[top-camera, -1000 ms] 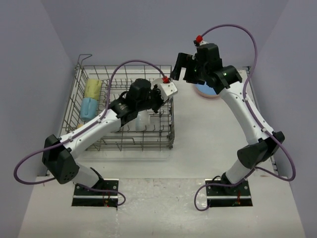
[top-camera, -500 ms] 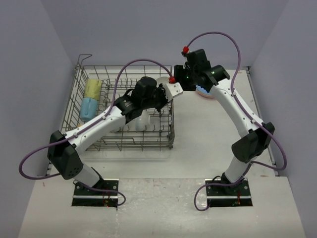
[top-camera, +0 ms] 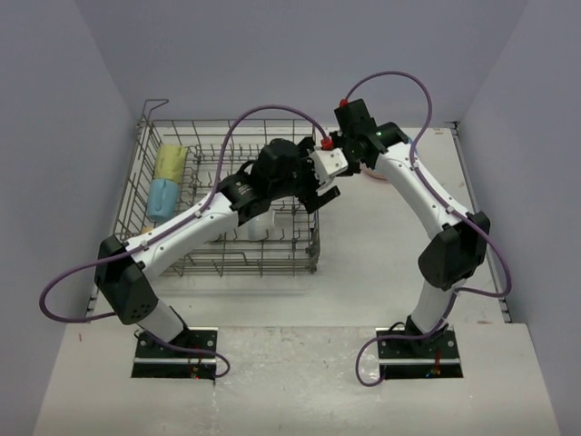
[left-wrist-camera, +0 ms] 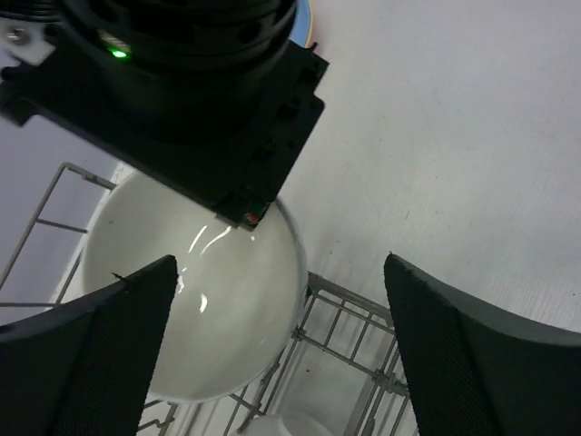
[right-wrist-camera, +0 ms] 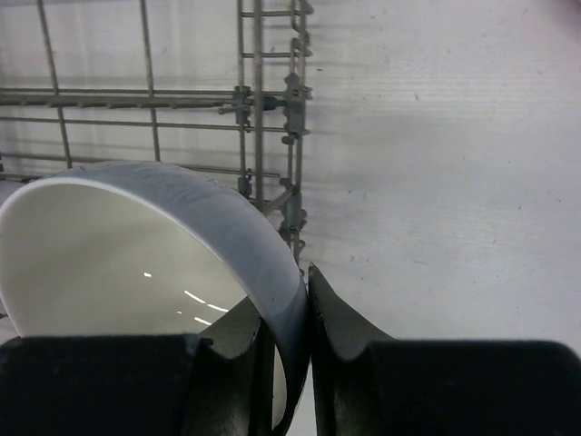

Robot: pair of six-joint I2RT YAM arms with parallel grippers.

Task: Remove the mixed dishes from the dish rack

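R gripper (right-wrist-camera: 292, 304) pinches the bowl (right-wrist-camera: 118, 254) by its wall, 1 finger inside the rim, 1 outside. In the R wrist view the bowl spreads toward 9 o'clock from that pinch, mouth facing back up at the wrist. It's round, so no long axis; the rim is the only handle. L gripper (left-wrist-camera: 280, 263) is splayed wide, 1 finger each side of the bowl, looks let go. In the top view the bowl hangs at the rack's (top-camera: 227, 263) 2 o'clock corner. R gripper alone has it. Next move prob. carries it toward 3 o'clock, off the rack.

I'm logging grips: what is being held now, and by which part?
The right gripper pinches the white bowl by its rim, one finger inside, one outside; the left gripper is open, holding nothing.
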